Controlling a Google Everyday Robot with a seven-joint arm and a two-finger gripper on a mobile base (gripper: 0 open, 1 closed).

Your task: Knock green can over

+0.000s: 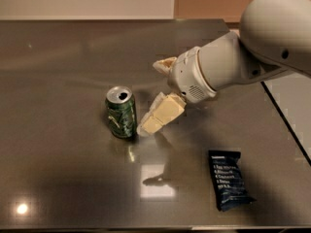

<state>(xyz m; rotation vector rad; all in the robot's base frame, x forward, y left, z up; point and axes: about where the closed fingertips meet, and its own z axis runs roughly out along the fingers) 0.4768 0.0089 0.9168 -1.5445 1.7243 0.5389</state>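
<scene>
The green can (121, 114) stands upright on the dark table (58, 57), left of centre, its silver top with the opening facing up. My gripper (151, 96) reaches in from the right on a white arm (243, 52). It is open and empty. Its near pale finger (160, 114) points down-left, with its tip right beside the can's right side. I cannot tell if the tip touches the can. The far finger (164, 64) is behind it and clear of the can.
A dark blue snack packet (228, 179) lies flat at the front right of the table. The table's right edge (286, 123) runs diagonally beside a pale floor. The arm hides the area behind the gripper. Bright light reflections sit on the table near the front.
</scene>
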